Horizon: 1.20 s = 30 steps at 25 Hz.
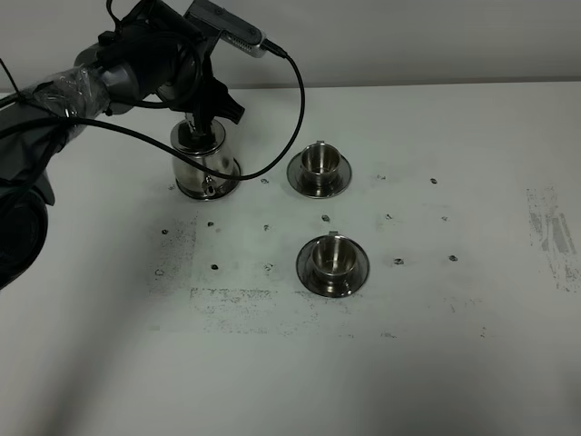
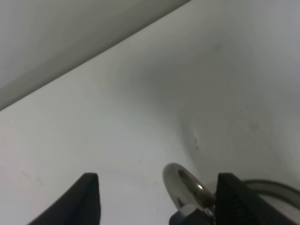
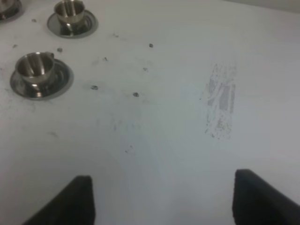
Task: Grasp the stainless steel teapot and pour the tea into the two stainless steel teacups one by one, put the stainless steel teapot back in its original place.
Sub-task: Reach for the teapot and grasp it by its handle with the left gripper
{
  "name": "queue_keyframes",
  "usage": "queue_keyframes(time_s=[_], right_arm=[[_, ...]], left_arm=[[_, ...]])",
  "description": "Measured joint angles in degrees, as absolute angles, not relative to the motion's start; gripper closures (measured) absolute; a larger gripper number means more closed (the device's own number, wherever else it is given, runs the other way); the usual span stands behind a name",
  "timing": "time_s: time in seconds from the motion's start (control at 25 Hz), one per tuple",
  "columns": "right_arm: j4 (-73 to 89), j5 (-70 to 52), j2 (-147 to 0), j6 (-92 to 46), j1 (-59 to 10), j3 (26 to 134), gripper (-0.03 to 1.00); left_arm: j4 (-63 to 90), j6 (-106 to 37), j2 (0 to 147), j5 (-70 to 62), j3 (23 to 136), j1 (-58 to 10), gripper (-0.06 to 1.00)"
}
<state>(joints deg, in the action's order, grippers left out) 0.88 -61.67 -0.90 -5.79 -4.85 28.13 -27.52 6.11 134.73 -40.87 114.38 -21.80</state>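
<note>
The stainless steel teapot (image 1: 207, 165) stands upright at the back left of the white table. My left gripper (image 1: 207, 123) hangs over its top. In the left wrist view its loop handle (image 2: 183, 186) lies between the two black fingers of the left gripper (image 2: 157, 187), close to one finger (image 2: 234, 201) and well apart from the other, so the jaws are open. The two stainless steel teacups sit on saucers to the right of the pot, one at the back (image 1: 319, 162) and one nearer the front (image 1: 330, 258). My right gripper (image 3: 161, 183) is open over bare table, with both cups (image 3: 33, 65) (image 3: 69, 10) beyond it.
A black cable (image 1: 295, 100) loops down from the left arm between the teapot and the back cup. The white table (image 1: 472, 300) carries small dark specks and a scuffed grey patch (image 1: 549, 232) at the right. The wall runs along the back edge.
</note>
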Motion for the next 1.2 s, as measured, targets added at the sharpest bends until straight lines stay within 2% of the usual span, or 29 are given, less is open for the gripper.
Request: queue_keyframes(time_s=[1.2], right_arm=[[0.9,-61.7,-0.9,-5.8,-4.9,28.1,0.38]], left_arm=[[-30.2,9.5,130.5,-52.2,114.4,-19.6,0.43]])
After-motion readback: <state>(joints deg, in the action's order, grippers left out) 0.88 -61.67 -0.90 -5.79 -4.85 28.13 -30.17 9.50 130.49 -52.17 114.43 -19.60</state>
